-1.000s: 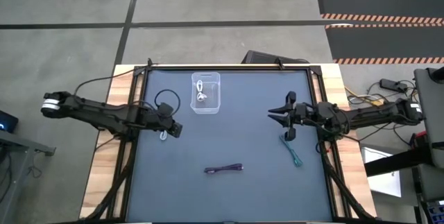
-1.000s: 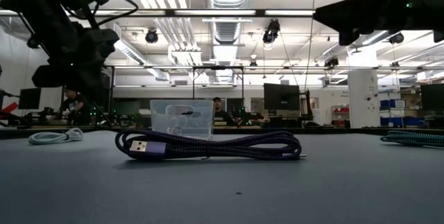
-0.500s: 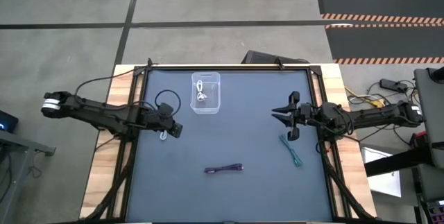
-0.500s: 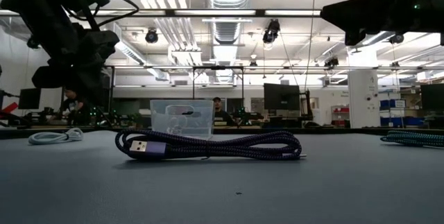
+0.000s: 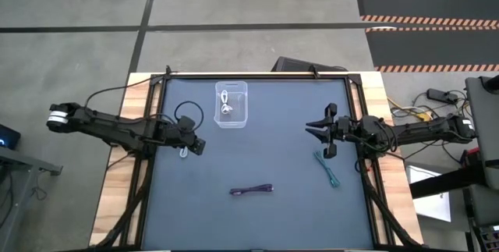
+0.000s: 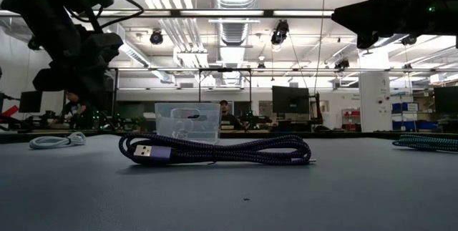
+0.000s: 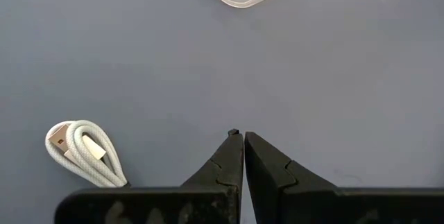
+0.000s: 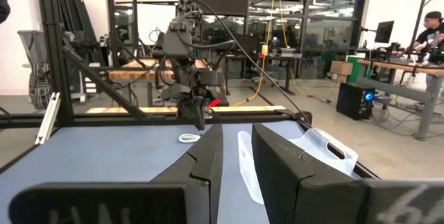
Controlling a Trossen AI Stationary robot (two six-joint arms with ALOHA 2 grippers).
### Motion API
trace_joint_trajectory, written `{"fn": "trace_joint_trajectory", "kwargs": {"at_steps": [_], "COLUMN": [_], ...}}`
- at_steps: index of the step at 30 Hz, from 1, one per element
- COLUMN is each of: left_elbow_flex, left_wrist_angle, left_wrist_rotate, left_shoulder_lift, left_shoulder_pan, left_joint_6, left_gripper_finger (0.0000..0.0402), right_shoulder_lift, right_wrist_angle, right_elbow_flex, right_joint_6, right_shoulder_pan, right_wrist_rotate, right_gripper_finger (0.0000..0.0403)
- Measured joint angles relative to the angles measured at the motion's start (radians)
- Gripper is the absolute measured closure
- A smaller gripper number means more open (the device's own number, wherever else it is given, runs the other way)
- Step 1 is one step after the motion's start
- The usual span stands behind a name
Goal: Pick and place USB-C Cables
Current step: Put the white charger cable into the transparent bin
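Left gripper [image 7: 243,135] first: its fingers are pressed together with nothing between them, and it hovers over the dark table [image 5: 257,166] on the left side. Just beside it lies a white cable [image 7: 82,151], coiled into a short loop, its plug tucked inside the bundle. In the high view that white cable [image 5: 185,152] peeks out right next to the left gripper [image 5: 198,147].

Over to the right gripper [image 5: 318,133]: it hangs above the table's right side, a narrow gap showing between its fingers [image 8: 201,156], and it carries nothing.

Near it, toward the front edge, lies the teal cable [image 5: 327,168], a slim bundle whose long axis slants from the gripper's side down toward the table's right front corner. In the low view it shows at the far right [image 6: 428,143].

Out in the middle, toward the front, there's the purple cable [image 5: 251,190], stretched lengthwise almost straight across the table from left to right. The low view has it [image 6: 215,149] broadside on, its plug pointing left.

At the back sits the clear bin [image 5: 231,104], long axis running front to back, with a second white cable [image 5: 226,105] inside.
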Motion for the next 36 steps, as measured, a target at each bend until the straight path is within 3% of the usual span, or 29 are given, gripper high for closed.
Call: {"fn": "trace_joint_trajectory", "kwargs": {"at_steps": [12, 23, 30, 36], "left_elbow_flex": [-0.002, 0.001, 0.017, 0.015], "left_wrist_angle": [0.0, -0.007, -0.239, -0.27], "left_wrist_rotate": [0.0, 0.023, 0.045, 0.075], "left_shoulder_lift": [0.0, 0.004, 0.012, 0.058], "left_shoulder_pan": [0.0, 0.0, -0.001, -0.001], "left_joint_6": [0.0, -0.035, -0.203, -0.238], "left_gripper_finger": [0.0402, 0.0402, 0.0402, 0.0402], "right_shoulder_lift": [-0.001, -0.09, -0.109, -0.109], "right_wrist_angle": [0.0, -0.053, -0.083, -0.083], "right_elbow_flex": [0.0, 0.0, 0.0, 0.0], "right_joint_6": [-0.017, -0.042, -0.016, -0.022], "right_shoulder_pan": [0.0, -0.002, -0.003, -0.003], "right_wrist_rotate": [0.0, 0.029, 0.027, 0.027], "right_gripper_finger": [0.0335, 0.0335, 0.0335, 0.0335]}}
